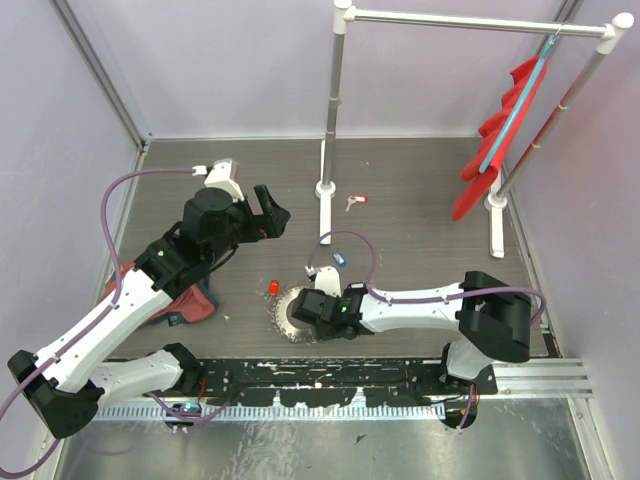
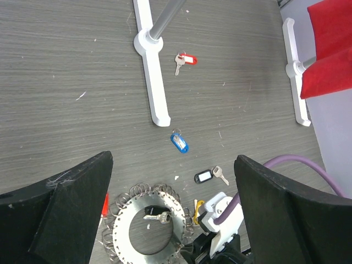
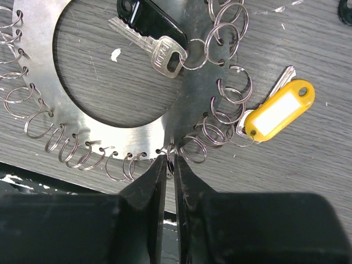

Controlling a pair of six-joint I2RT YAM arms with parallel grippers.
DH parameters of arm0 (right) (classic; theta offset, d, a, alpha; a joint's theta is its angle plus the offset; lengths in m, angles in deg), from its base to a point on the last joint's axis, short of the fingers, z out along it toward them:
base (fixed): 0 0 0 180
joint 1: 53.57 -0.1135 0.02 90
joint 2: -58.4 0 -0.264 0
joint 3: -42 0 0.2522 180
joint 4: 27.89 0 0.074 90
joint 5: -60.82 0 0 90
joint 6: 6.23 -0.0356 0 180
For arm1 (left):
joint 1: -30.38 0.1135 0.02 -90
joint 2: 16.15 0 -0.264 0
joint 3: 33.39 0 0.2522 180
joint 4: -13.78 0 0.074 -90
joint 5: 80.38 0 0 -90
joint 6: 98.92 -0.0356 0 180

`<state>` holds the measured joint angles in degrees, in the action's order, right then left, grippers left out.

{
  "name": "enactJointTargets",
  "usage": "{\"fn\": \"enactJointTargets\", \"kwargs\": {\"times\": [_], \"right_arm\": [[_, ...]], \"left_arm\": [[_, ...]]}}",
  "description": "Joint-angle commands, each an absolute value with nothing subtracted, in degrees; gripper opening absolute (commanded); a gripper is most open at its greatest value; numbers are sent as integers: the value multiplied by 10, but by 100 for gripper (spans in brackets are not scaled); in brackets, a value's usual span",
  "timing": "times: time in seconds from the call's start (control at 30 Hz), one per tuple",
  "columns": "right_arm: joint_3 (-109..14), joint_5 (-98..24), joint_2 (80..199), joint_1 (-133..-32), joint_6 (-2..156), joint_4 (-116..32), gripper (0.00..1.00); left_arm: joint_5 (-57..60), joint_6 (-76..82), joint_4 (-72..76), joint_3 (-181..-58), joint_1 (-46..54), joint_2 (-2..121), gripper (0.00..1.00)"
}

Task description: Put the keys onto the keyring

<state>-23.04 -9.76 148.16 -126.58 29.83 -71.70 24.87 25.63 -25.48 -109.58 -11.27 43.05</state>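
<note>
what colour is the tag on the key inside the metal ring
Black plastic tag, clearest in right wrist view.

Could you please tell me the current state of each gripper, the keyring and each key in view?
Keyring: flat on the table.
Left gripper: open, empty.
Right gripper: nearly shut on the keyring's rim.
Inner black key: hooked on the keyring.
Yellow key: at the rim, seemingly hooked on.
Outer black key: loose on the table.
Blue key: loose.
Red key: loose by the stand.
</note>
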Motion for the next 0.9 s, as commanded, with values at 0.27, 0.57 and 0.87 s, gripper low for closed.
{"fn": "enactJointTargets", "kwargs": {"times": [0.27, 0.57, 0.87], "right_arm": [[-246, -74, 1453, -1264, 298, -707, 6], [-240, -58, 1414, -1264, 312, -691, 3], [-247, -72, 1436, -1264, 327, -697, 6]], "left_arm": [[241, 248, -231, -1085, -111, 431, 98], [235, 240, -231, -1078, -110, 429, 98], [217, 194, -239, -1044, -111, 417, 98]]}}
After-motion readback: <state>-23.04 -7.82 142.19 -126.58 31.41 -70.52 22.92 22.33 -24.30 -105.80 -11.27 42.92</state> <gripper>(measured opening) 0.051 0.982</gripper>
